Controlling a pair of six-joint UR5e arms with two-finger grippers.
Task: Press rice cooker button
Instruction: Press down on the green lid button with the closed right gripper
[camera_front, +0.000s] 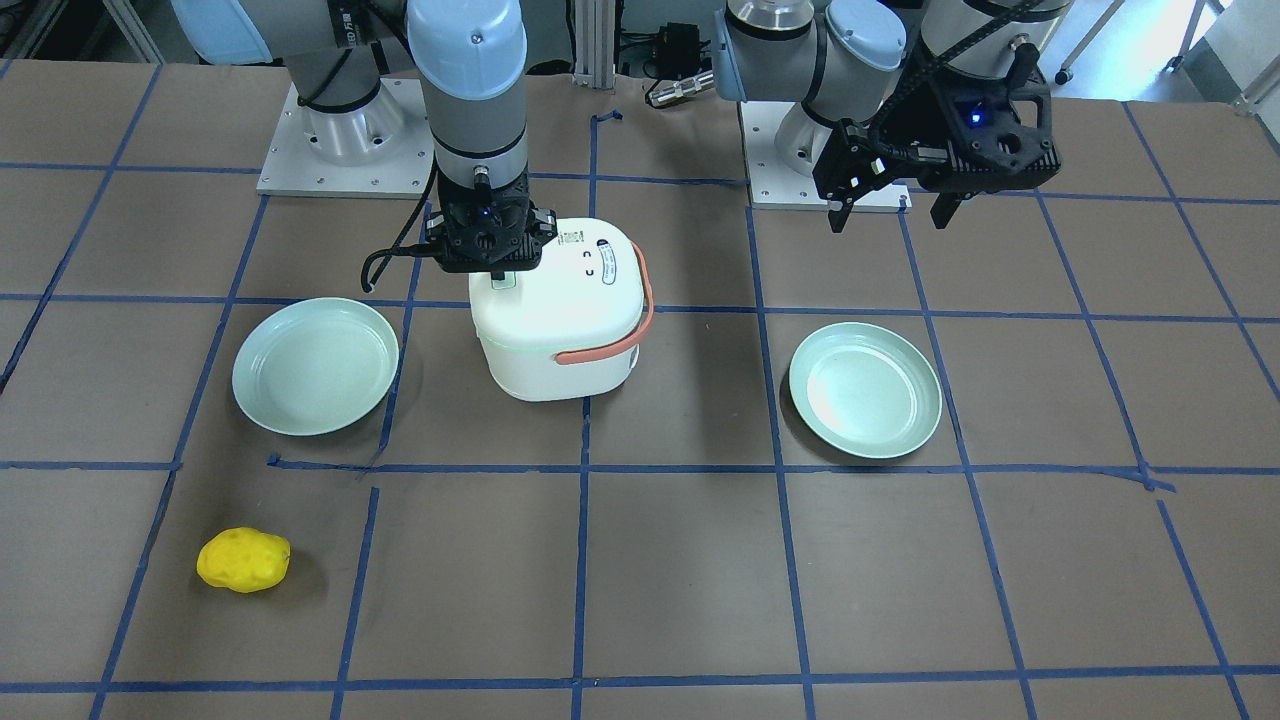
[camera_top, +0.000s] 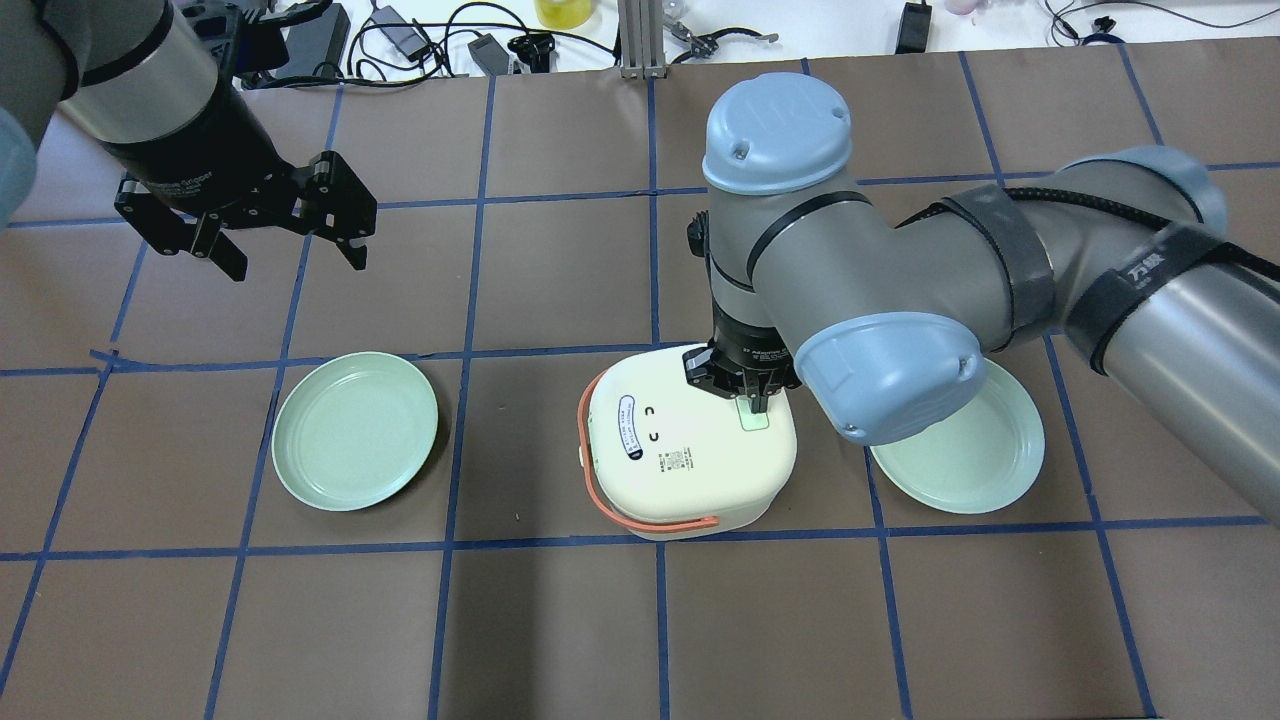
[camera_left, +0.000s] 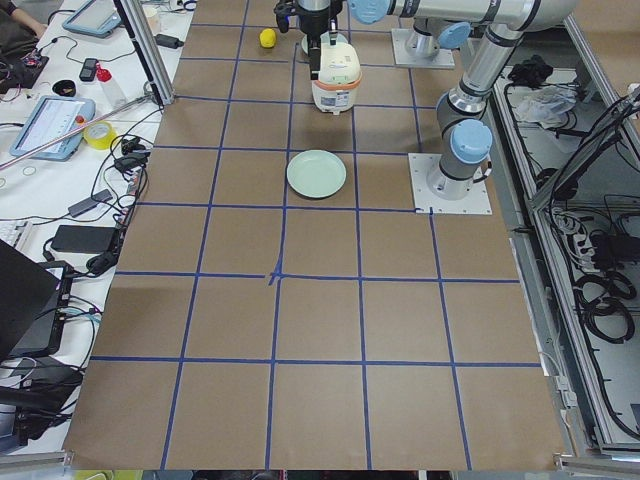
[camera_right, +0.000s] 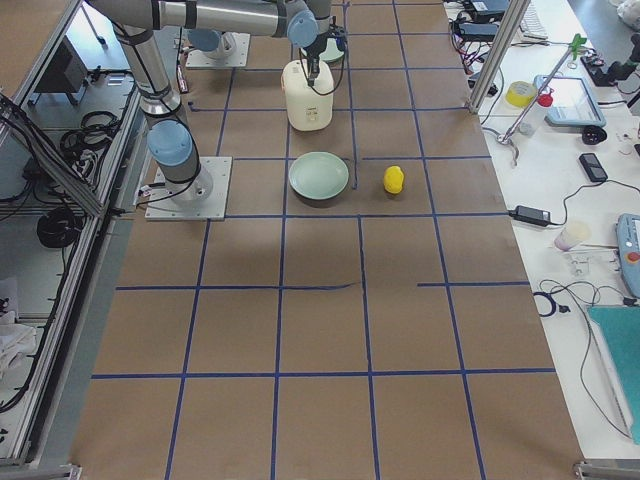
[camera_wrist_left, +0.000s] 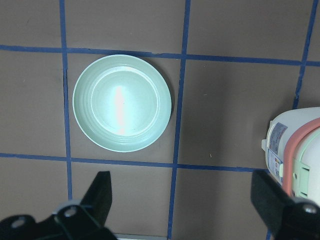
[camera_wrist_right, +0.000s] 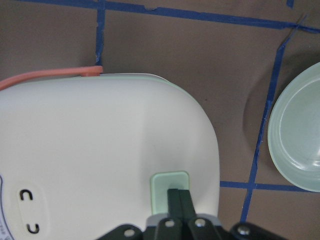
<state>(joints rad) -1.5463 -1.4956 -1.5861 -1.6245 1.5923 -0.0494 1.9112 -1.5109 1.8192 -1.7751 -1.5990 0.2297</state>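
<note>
A white rice cooker (camera_front: 560, 320) with a salmon handle (camera_front: 640, 310) stands mid-table; it also shows in the overhead view (camera_top: 690, 450). Its pale green button (camera_wrist_right: 170, 183) is on the lid's edge, also seen from above (camera_top: 755, 421). My right gripper (camera_wrist_right: 179, 196) is shut, its joined fingertips resting on the button, pointing straight down (camera_top: 755, 408). My left gripper (camera_top: 290, 255) is open and empty, held high above the table away from the cooker; it shows in the front view (camera_front: 890, 215), and its fingers (camera_wrist_left: 100, 192) frame the left wrist view.
Two pale green plates flank the cooker (camera_top: 355, 430) (camera_top: 960, 450). A yellow lumpy object (camera_front: 243, 560) lies near the operators' side. Cables and gear line the far table edge (camera_top: 450, 40).
</note>
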